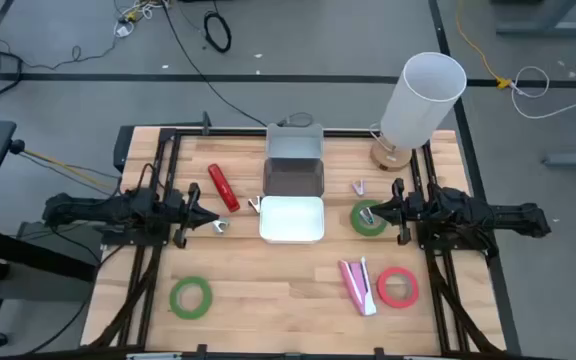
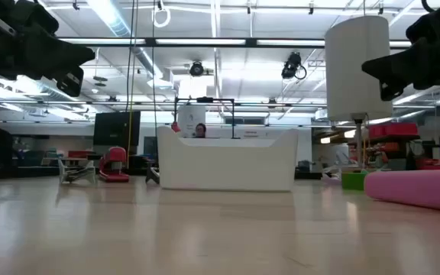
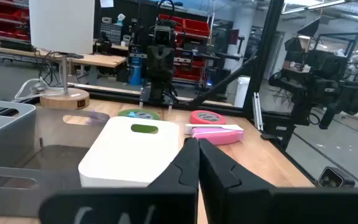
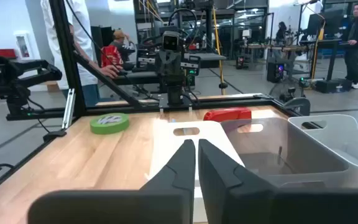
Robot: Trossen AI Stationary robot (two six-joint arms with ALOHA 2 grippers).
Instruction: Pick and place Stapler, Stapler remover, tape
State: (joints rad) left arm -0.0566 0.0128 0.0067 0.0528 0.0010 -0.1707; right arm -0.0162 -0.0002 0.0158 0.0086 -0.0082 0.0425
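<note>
From my remote station I log the following.

Counter (image 1: pixel 268 290): wooden top, framed by a black rail along the far edge and both sides. Widest bare stretch lies along the near edge between the two near tape rolls; the centre is taken up.

Centre: grey bin (image 1: pixel 294 165) toward the far edge, white open bin standing just in front of it.

Red stapler (image 1: pixel 223 187): left of the bin, lying flat, apart from it.

Staple remover (image 1: pixel 359 187): small, right of the bin; I cannot make out detail.

Pink stapler (image 1: pixel 358 285): near right, just beside the red tape roll (image 1: pixel 397 287).

Green tape roll (image 1: pixel 191 297): near left, alone, well apart from everything. A second green tape roll (image 1: pixel 369 218) sits right of the white bin, directly at the tip of the right gripper.

Lamp (image 1: pixel 420 100): white shade, wooden base, far right corner.

Writing: I can read no label or brand on any item.

Left gripper (image 1: pixel 215 222): raised at the left side, pointing toward the white bin, fingers (image 3: pixel 185 165) pressed together, holding nothing.

Right gripper (image 1: pixel 372 212): at the right side, pointing toward the white bin, fingers (image 4: pixel 182 163) pressed together with only a thin gap, holding nothing.
</note>
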